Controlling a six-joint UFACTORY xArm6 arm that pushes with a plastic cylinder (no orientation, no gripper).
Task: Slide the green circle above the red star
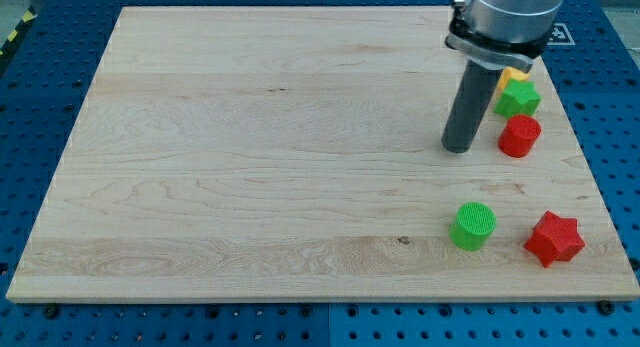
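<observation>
The green circle [473, 226] lies on the wooden board near the view's bottom right. The red star [554, 239] lies just to its right, a little lower, with a small gap between them. My tip [458, 147] rests on the board above the green circle, well apart from it, and to the left of the red round block [519, 136].
A green star-like block [518, 98] sits above the red round block, with a yellow block [512, 77] partly hidden behind the rod at the view's upper right. The board's right edge [590, 177] runs close to these blocks.
</observation>
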